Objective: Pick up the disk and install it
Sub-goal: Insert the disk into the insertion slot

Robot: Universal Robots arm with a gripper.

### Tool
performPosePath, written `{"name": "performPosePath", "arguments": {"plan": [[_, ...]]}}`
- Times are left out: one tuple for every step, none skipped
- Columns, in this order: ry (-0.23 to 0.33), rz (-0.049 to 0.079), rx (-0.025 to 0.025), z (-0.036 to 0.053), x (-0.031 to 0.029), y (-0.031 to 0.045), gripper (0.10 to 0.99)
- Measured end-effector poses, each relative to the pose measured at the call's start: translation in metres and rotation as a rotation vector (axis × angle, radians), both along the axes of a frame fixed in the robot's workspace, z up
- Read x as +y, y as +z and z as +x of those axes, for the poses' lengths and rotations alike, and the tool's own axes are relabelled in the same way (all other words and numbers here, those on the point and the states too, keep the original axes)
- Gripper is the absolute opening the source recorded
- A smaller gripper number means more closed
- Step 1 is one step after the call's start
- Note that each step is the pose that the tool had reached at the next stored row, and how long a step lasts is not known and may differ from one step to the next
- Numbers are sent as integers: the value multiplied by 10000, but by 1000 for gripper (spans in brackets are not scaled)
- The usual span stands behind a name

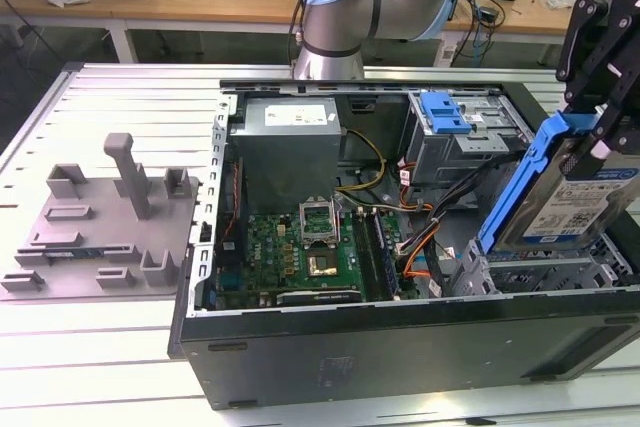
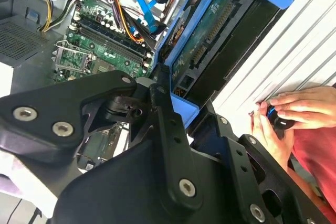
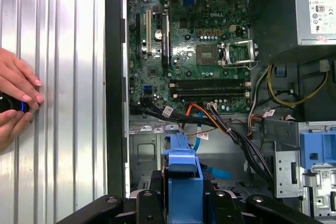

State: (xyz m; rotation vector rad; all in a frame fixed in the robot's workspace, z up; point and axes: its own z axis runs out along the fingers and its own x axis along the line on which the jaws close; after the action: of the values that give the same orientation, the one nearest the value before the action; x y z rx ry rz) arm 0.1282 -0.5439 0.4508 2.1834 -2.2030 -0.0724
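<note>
The disk (image 1: 583, 204), a silver hard drive with a white-and-blue label and a blue bracket along its edges, hangs steeply tilted over the drive cage (image 1: 560, 272) at the exterior view's right end of the open computer case. My gripper (image 1: 592, 139) is opening at its upper end. In the second wrist view the disk (image 2: 210, 30) shows its green circuit-board underside, running away from the black gripper (image 2: 177, 104) links. In the first wrist view the disk's blue bracket (image 3: 182, 174) sits between the opening gripper (image 3: 182, 195) fingers, above the case's metal bay.
The open case (image 1: 400, 347) holds a motherboard (image 1: 300, 257), a grey power supply (image 1: 290, 147), orange and black cables (image 3: 215, 121) and a blue latch (image 1: 445, 112) on the upper bay. A grey fixture (image 1: 110, 217) lies at the exterior view's left. A person's hands (image 3: 16, 98) rest beside the case.
</note>
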Motion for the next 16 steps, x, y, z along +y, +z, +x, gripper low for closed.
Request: {"name": "performPosePath", "arguments": {"plan": [[0,1,2,0,0,-7,365],[0,-1,6,0,0,-19,365],[0,0,9,0,0,-27,365],[0,0,10,0,0,-35,365],[0,-3,13,0,0,-47,365],[0,-3,16,0,0,-59,365],[0,-1,18,0,0,-68,365],[0,-1,23,0,0,-85,365],[0,-1,29,0,0,-101,365],[0,-1,37,0,0,-115,365],[0,0,42,0,0,-126,365],[0,1,51,0,0,-143,365],[1,1,61,0,0,-158,365],[0,0,67,0,0,-167,365],[0,0,80,0,0,-186,365],[0,0,86,1,0,-197,365]]}}
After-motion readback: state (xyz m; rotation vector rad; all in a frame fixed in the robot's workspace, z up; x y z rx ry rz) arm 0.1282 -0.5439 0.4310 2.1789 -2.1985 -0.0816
